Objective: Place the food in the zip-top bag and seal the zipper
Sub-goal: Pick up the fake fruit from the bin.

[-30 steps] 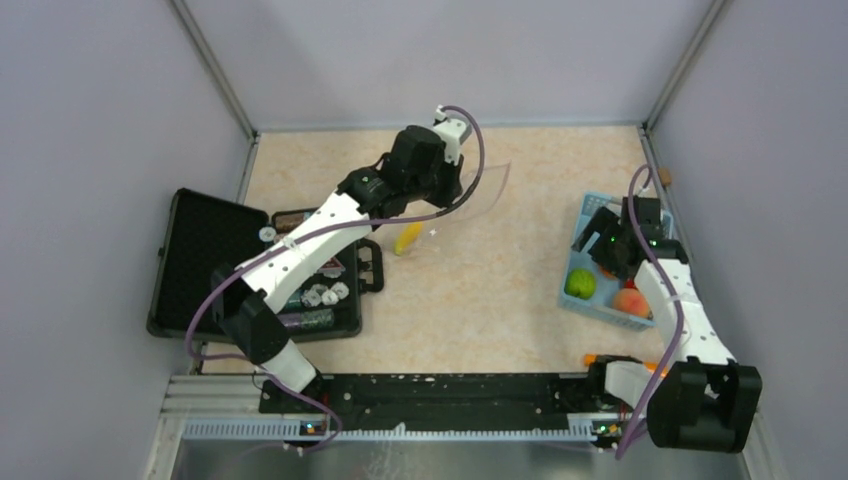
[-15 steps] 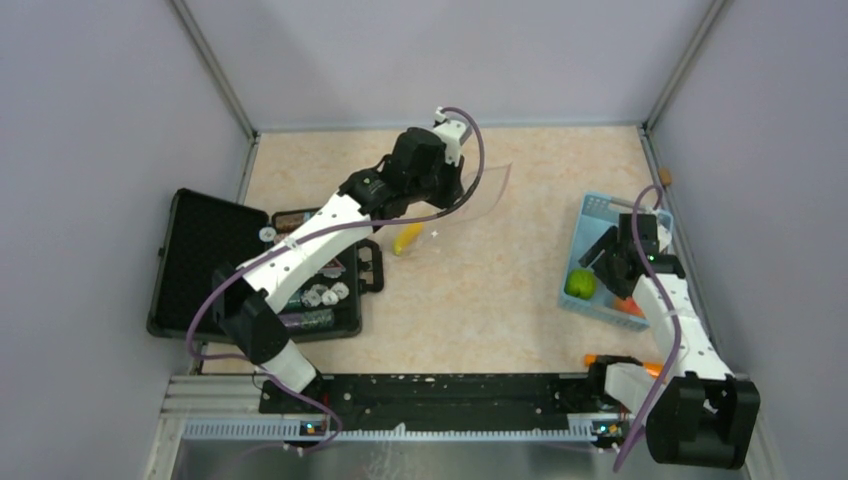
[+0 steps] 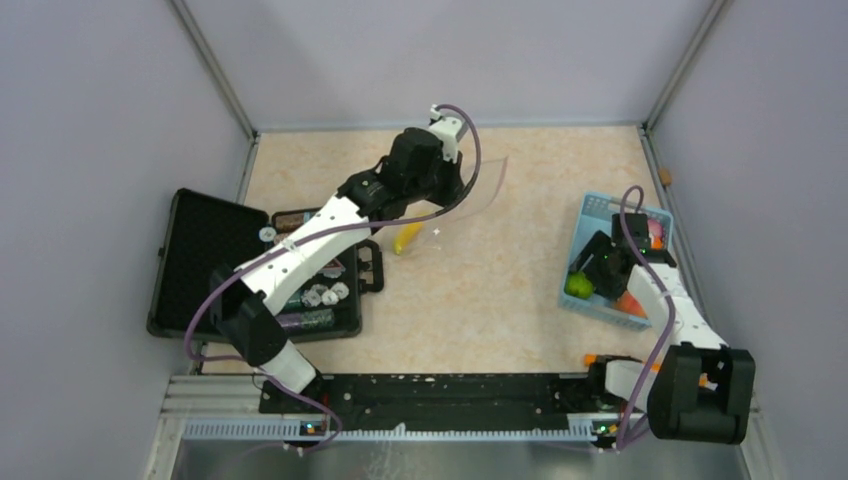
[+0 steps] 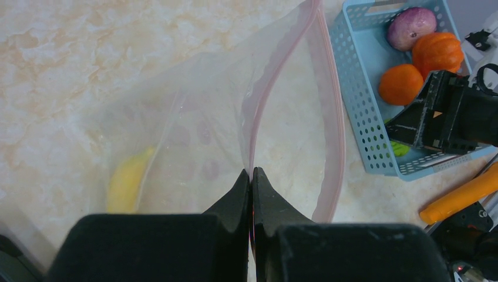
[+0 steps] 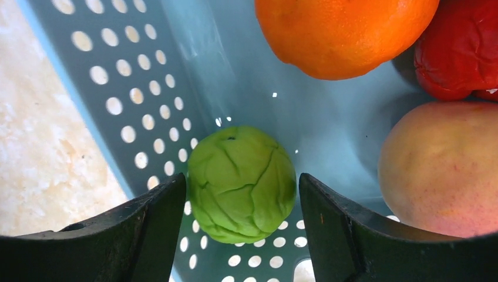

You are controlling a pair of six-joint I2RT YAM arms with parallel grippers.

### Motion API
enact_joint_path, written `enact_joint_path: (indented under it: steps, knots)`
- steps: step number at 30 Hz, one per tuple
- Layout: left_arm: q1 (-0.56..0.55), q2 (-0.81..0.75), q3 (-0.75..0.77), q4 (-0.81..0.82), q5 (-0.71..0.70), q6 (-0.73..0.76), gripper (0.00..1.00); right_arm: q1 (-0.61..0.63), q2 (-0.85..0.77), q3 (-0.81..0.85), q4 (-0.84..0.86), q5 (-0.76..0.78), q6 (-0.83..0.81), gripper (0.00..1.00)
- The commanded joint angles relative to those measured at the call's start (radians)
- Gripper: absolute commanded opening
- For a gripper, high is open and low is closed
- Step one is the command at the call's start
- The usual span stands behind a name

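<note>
My left gripper (image 4: 251, 174) is shut on the pinkish-red zipper (image 4: 276, 76) of the clear zip-top bag (image 4: 199, 117), holding its mouth up and open. A yellow banana (image 4: 126, 182) lies inside the bag; from above, the banana (image 3: 407, 238) shows beside my left arm. My right gripper (image 5: 242, 181) is down in the light-blue basket (image 5: 147, 88), open, its jaws astride a green fruit (image 5: 242, 194) with a small gap on the right side. An orange (image 5: 343, 32), a red piece (image 5: 464, 53) and a peach (image 5: 440, 167) lie next to it.
The basket (image 3: 598, 208) stands at the table's right. An open black case (image 3: 200, 260) with round tokens sits at the left. An orange carrot-like piece (image 4: 461, 200) lies near the right arm's base. Grey walls close in the table.
My right gripper has dropped into the basket and moved toward its near-left corner, over the green fruit, with its jaws narrowing. The left gripper still holds the bag's zipper.
</note>
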Motion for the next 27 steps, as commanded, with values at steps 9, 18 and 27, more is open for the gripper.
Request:
enact_joint_path:
  steps: [9,18,27]
  knots:
    - [0.007,-0.042,0.000,0.064,-0.003,-0.025,0.00,-0.001,0.055,0.036,0.014,0.013,-0.042,0.65]
    - [0.008,-0.035,0.006,0.068,0.015,-0.031,0.00,0.000,0.097,0.041,0.029,-0.064,-0.075,0.69]
    - [0.008,-0.038,0.000,0.065,0.014,-0.033,0.00,-0.001,0.104,0.050,0.018,-0.021,-0.067,0.69]
